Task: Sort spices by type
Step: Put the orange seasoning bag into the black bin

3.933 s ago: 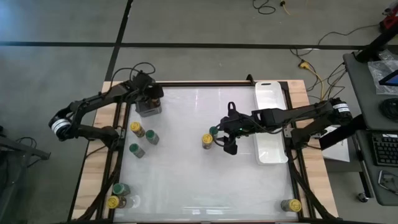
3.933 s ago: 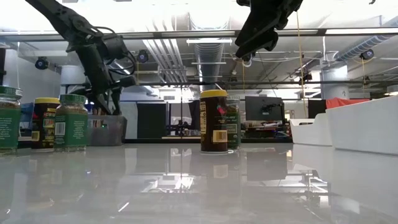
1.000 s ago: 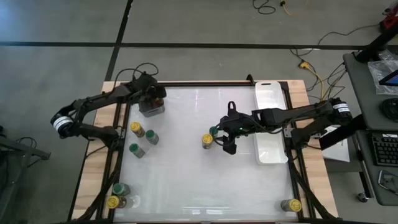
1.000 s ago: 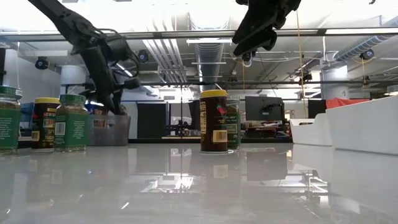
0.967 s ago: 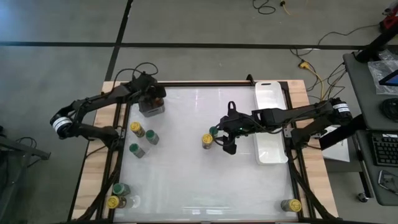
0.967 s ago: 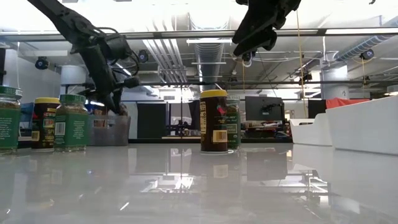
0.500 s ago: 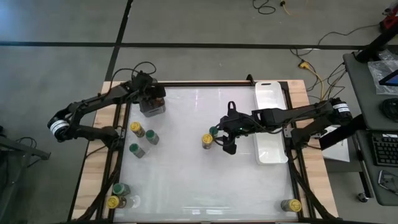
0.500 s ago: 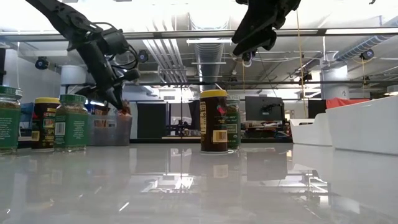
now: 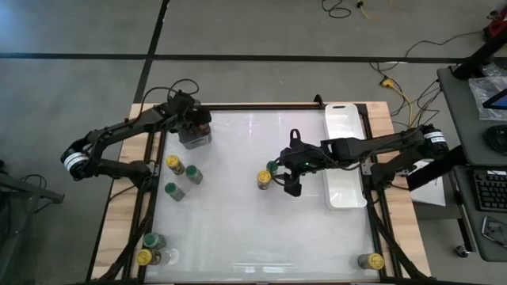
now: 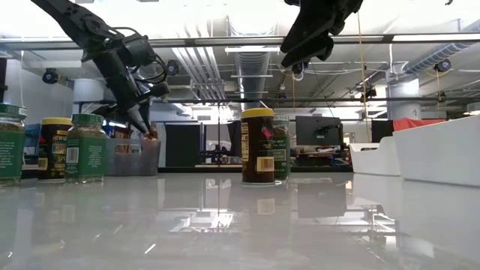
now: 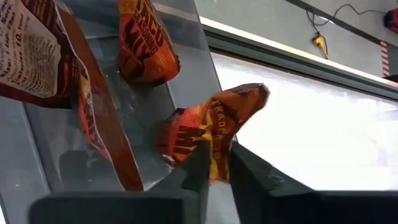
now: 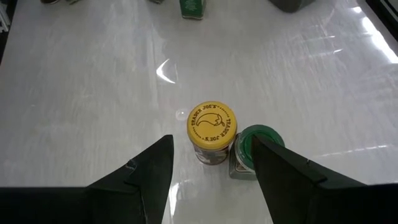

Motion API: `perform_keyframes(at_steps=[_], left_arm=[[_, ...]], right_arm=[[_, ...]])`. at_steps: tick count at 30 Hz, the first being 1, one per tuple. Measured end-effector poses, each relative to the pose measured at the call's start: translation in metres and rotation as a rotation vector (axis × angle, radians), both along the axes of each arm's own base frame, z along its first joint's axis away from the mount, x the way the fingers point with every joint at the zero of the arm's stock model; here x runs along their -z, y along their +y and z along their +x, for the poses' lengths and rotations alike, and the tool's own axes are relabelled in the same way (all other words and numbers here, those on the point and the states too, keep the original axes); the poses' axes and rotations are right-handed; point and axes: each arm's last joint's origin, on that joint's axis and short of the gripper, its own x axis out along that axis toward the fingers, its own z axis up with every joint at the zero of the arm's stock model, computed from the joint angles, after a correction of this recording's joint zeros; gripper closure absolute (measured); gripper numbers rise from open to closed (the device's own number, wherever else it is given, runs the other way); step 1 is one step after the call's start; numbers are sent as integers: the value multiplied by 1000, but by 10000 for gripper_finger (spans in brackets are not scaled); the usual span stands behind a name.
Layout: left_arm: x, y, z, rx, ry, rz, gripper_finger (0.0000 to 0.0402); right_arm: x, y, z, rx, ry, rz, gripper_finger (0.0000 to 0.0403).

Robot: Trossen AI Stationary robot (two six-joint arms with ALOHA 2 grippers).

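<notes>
Jaws of the left gripper [image 11: 214, 165] pinch a soft, crinkly orange packet [image 11: 211, 127] at the grey cup [image 9: 192, 136] – light, easily torn. Farther right, the right gripper [image 12: 211, 165] hangs spread over the yellow-lidded jar [image 12: 212, 130] and green-lidded jar [image 12: 255, 149], which touch mid-worktop – rigid, slick; best gripped across the lid.
</notes>
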Motion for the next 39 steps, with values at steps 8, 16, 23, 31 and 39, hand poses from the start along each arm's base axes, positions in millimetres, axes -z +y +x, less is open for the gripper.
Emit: perform_keyframes(at_steps=[8,16,23,31,39], left_arm=[[0,-3,3,79,15,5,263],[1,-14,11,102,49,19,245],[4,-21,12,101,133,21,255],[17,-15,18,15,123,-30,254],[29,-12,25,11,139,-61,253]], right_arm=[[0,0,0,-10,7,5,197],[1,0,-1,-12,8,2,197],[0,-1,0,-8,5,3,197],[0,-1,0,-3,-4,9,197],[0,-1,0,7,-5,19,197]])
